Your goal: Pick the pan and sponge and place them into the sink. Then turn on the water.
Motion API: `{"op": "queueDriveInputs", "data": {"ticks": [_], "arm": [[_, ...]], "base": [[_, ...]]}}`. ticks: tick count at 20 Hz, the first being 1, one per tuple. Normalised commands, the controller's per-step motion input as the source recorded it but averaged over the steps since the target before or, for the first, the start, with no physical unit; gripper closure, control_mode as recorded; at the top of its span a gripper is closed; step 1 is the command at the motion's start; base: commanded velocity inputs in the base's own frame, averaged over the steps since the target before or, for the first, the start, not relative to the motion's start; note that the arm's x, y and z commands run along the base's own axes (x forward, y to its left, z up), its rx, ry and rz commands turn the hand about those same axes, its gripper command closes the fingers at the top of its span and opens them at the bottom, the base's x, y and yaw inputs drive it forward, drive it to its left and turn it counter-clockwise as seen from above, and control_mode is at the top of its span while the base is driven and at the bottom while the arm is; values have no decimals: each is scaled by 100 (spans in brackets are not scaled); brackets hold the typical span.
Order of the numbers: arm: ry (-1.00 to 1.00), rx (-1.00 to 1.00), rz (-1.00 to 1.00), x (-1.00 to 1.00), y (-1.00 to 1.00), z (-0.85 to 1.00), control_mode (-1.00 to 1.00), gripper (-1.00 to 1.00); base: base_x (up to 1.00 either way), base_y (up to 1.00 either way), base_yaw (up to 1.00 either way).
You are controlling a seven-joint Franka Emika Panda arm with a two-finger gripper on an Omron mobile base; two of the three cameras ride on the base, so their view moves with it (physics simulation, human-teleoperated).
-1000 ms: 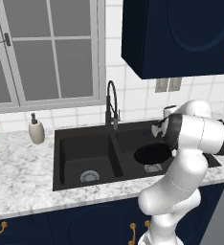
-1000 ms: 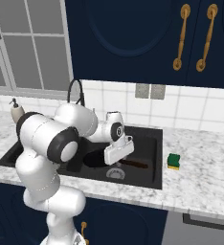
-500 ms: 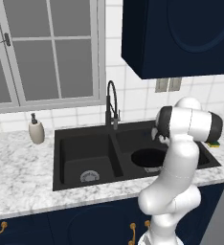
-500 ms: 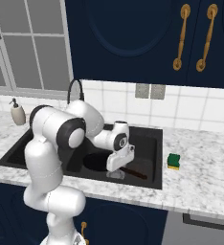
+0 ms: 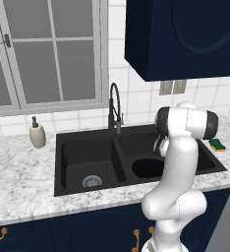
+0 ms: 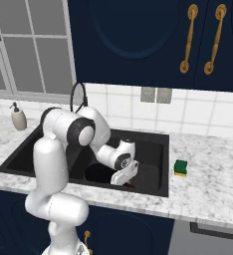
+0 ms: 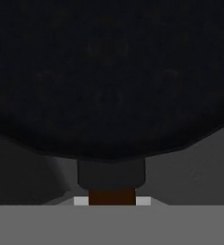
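Hand low in the right-hand basin of the sink, clenched on the reddish-brown handle of the pan. In the hand view the pan spreads wide and black just ahead of the finger tips, its dark handle socket meeting the brown grip right at them.

Pan sits inside the right basin, near the front wall; from the left base view its round black bowl reads as low in the basin. Whether it rests on the basin floor or hangs just above it I cannot tell.

Step in hand, by my reading: setting the pan down in the sink, first of the two placements. Nearly done.

Sponge lies on the counter just right of the sink rim, untouched, well apart from the hand.

Farther back, faucet stands behind the divider between basins; no stream falling from it. Soap bottle on the counter left of the sink, below the window.

Next move calls for letting go of the handle, lifting clear of the basin wall, then crossing right to the sponge. Water last.
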Motion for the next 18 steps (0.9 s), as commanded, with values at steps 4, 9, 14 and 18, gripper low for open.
{"op": "queueDriveInputs", "data": {"ticks": [4,9,14,18], "arm": [[-3,0,0,6,21,-50,-100,100],[-2,0,0,12,18,-41,-100,100],[-2,1,0,19,8,-33,-100,100],[0,4,3,20,0,-5,-100,100]], "base": [[0,0,0],[0,0,0],[0,0,0],[0,0,0]]}}
